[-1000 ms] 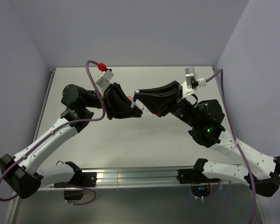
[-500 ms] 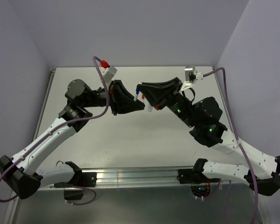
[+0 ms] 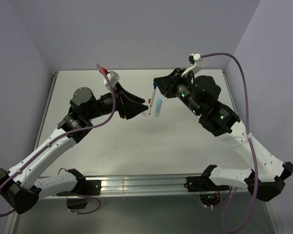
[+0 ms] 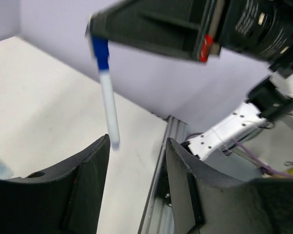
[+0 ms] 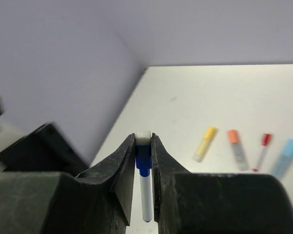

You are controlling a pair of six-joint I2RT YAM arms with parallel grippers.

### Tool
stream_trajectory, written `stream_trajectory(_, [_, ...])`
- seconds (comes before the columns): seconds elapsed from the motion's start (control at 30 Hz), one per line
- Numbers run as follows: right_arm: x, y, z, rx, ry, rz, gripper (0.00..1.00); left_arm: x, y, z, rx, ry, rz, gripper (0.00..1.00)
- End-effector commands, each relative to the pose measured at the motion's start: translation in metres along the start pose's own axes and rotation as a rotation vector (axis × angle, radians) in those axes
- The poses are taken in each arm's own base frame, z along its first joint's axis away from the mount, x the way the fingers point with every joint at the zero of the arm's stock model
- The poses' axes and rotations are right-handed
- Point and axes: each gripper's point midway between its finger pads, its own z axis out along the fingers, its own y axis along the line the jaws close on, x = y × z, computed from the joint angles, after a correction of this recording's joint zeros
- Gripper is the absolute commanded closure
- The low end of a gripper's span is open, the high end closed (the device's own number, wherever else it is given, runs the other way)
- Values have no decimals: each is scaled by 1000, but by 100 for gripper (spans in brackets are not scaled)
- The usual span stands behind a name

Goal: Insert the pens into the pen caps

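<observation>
My right gripper (image 5: pixel 143 139) is shut on the dark blue cap end of a thin white pen (image 5: pixel 145 195), which hangs tip down above the table. It also shows in the top view (image 3: pixel 153 92) and the left wrist view (image 4: pixel 107 102). My left gripper (image 4: pixel 136 146) is open and empty, just below and beside that pen's lower tip; in the top view (image 3: pixel 140 110) it sits left of the right gripper (image 3: pixel 156 87). On the table lie a yellow-capped pen (image 5: pixel 205 143), an orange-capped pen (image 5: pixel 237 143), a thin red pen (image 5: pixel 261 151) and a light blue pen (image 5: pixel 285 157).
The light blue pen (image 3: pixel 158 107) lies on the grey table (image 3: pixel 185 146) between the two grippers in the top view. The table's metal rail edge (image 4: pixel 158 175) runs under the left jaws. Purple walls enclose the back and sides.
The two grippers were close together at the table's middle. They have drawn apart: the right one moved back and right with the blue-capped pen, the left one pulled away left.
</observation>
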Motion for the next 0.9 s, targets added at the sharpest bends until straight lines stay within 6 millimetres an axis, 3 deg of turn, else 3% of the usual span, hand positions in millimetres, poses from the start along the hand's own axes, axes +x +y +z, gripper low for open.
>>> stream_trajectory(0.0, [-21,-36,1,117,-26,0,100,7,24,-9,-141,7,38,45])
stream_trajectory(0.07, [-17,-66,6,221,-8,-29,100,18,41,-14,-228,44,29,45])
stream_trajectory(0.17, [11,-105,25,313,80,-38,100,17,68,-23,-387,31,30,45])
stream_trajectory(0.2, [22,-132,35,378,112,-35,100,19,75,-25,-420,32,29,44])
stream_trajectory(0.27, [46,-159,46,425,182,-30,100,19,87,-32,-478,23,38,44])
stream_trajectory(0.3, [61,-188,56,488,223,-22,100,21,91,-34,-498,21,37,43])
stream_trajectory(0.37, [75,-219,63,564,260,-17,100,21,101,-41,-547,8,41,43])
stream_trajectory(0.4, [95,-242,71,614,315,-17,100,23,104,-43,-558,6,39,43])
stream_trajectory(0.47, [102,-275,77,700,352,-21,100,27,112,-49,-577,6,32,43])
stream_trajectory(0.5, [125,-297,83,751,415,-25,100,28,115,-51,-585,5,29,43])
stream_trajectory(0.53, [126,-308,89,772,424,-27,100,31,121,-55,-603,6,27,43])
stream_trajectory(0.57, [136,-318,90,794,458,-26,100,31,123,-57,-608,4,28,43])
stream_trajectory(0.6, [158,-337,94,831,517,-24,100,32,124,-58,-612,2,28,43])
stream_trajectory(0.63, [158,-345,98,848,524,-23,100,34,128,-60,-620,4,24,43])
stream_trajectory(0.7, [182,-362,100,882,584,-19,100,34,129,-61,-618,1,24,43])
stream_trajectory(0.87, [207,-381,107,912,630,-14,100,33,135,-64,-626,-1,14,43])
